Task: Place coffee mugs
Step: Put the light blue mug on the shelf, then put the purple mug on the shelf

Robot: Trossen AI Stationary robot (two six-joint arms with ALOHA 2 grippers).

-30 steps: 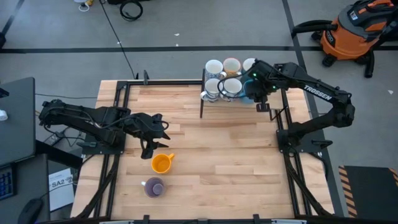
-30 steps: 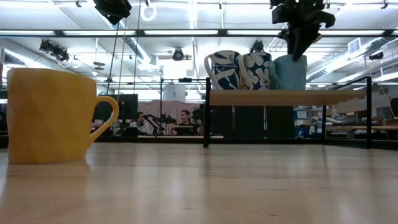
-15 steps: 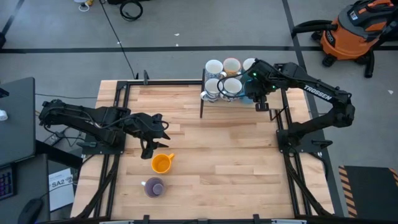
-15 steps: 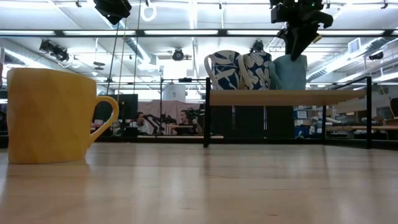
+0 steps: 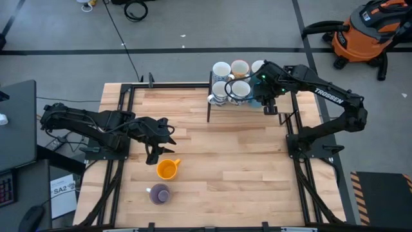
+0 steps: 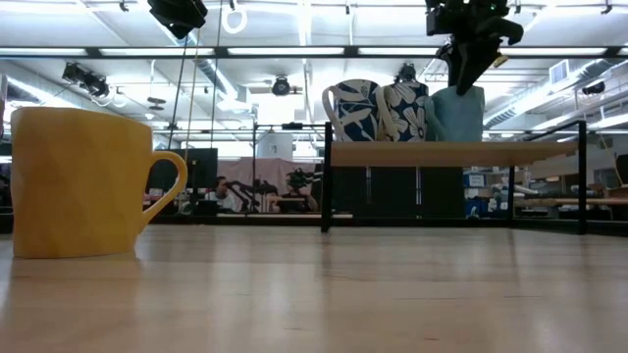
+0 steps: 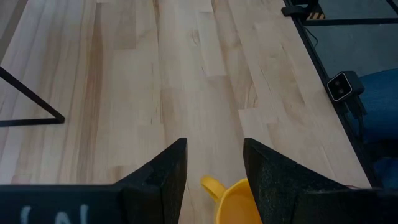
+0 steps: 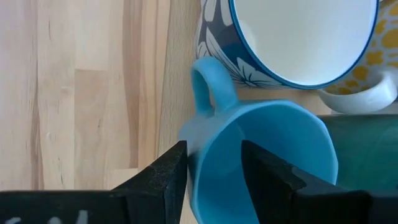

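Two mugs, the yellow mug (image 5: 167,169) and the purple mug (image 5: 159,193), wait on the desk (image 5: 225,148), about six seem shelved on the rack (image 5: 251,103), right tool (image 5: 265,96) parted over the blue mug (image 8: 261,162), left tool (image 5: 154,138) released.
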